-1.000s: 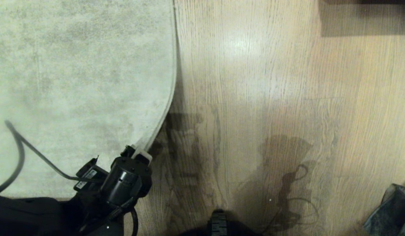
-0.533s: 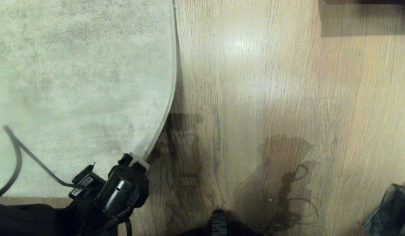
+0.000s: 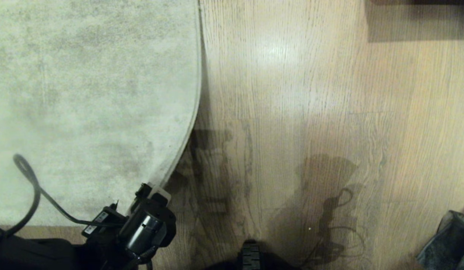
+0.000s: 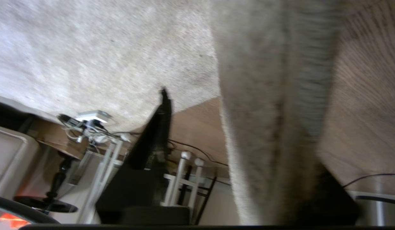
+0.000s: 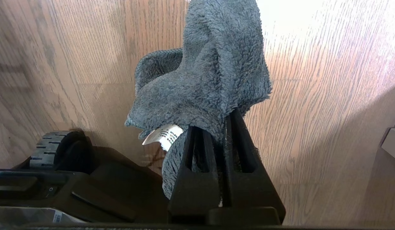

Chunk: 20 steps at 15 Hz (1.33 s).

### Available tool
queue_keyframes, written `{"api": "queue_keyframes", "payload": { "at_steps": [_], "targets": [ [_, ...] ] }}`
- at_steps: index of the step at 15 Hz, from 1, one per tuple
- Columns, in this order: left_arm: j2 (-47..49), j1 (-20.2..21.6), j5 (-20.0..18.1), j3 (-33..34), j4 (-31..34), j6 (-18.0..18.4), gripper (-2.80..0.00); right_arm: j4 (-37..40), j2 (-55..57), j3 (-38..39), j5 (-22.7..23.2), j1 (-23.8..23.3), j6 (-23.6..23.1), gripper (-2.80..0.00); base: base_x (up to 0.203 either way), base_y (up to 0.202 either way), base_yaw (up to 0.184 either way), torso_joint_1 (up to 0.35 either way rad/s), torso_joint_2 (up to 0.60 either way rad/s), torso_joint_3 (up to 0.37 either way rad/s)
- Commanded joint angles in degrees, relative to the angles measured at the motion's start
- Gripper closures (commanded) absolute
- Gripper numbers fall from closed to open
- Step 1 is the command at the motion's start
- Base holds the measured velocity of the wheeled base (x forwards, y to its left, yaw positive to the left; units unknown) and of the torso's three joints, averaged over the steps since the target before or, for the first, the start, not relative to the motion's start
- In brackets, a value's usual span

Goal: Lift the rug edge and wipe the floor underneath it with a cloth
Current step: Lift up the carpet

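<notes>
Rug (image 3: 85, 93): pale grey-beige, mottled, low pile; covers the left part of the head view.
Rug edge (image 3: 186, 138): runs down beside the floor, then curves in toward the left gripper (image 3: 153, 190) at the rug's near corner. In the left wrist view the rug edge (image 4: 267, 134) stands up between the two black fingers (image 4: 152, 140), the coarse backing facing one side; whether the fingers already pinch it cannot be told.
Floor (image 3: 310, 112): brown wood-grain planks, slight sheen, shadows of the robot across the near part.
Cloth (image 5: 203, 80): dark grey-teal fleece rag with a white label; clamped in the right gripper (image 5: 221, 127), jaws pressed together on a fold, the rest standing above them over the floor. Its corner (image 3: 447, 240) shows at the lower right of the head view.
Black cable (image 3: 33, 195): loops over the rug beside the left arm.
</notes>
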<state>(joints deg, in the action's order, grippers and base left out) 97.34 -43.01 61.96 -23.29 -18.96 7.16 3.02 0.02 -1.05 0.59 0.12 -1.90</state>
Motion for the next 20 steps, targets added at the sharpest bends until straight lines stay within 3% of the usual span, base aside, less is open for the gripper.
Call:
{"api": "queue_keyframes", "payload": {
  "at_steps": [1,6,13,15,17,20],
  "targets": [
    [2.17,-0.23,0.25,0.07,-0.12,-0.92,0.00,0.00,-0.02,-0.01,0.02,0.06,-0.03,0.00,0.000,0.000,0.000,0.000,0.00,0.000],
    [4.34,-0.32,-0.61,0.18,-0.12,-3.91,0.00,0.06,-0.02,-0.01,0.02,0.05,-0.03,0.00,0.000,0.000,0.000,0.000,0.00,0.000],
    [2.97,0.07,-1.80,-1.41,-0.11,-2.09,0.00,-0.02,-0.02,-0.01,-0.01,0.03,-0.03,0.00,0.000,0.000,0.000,0.000,0.00,0.000],
    [0.19,1.99,-4.31,-1.36,-0.24,1.21,0.00,0.06,-0.02,-0.01,0.02,0.06,-0.03,0.00,0.000,0.000,0.000,0.000,0.00,0.000],
    [-3.24,5.22,-10.02,-1.28,-0.91,5.89,0.00,0.06,-0.02,-0.01,0.02,0.06,-0.03,0.00,0.000,0.000,0.000,0.000,0.00,0.000],
    [-8.58,11.35,-17.25,-1.29,-2.92,15.95,0.00,-0.02,-0.02,-0.01,0.02,-0.02,-0.03,0.00,0.000,0.000,0.000,0.000,0.00,0.000]
  ]
}}
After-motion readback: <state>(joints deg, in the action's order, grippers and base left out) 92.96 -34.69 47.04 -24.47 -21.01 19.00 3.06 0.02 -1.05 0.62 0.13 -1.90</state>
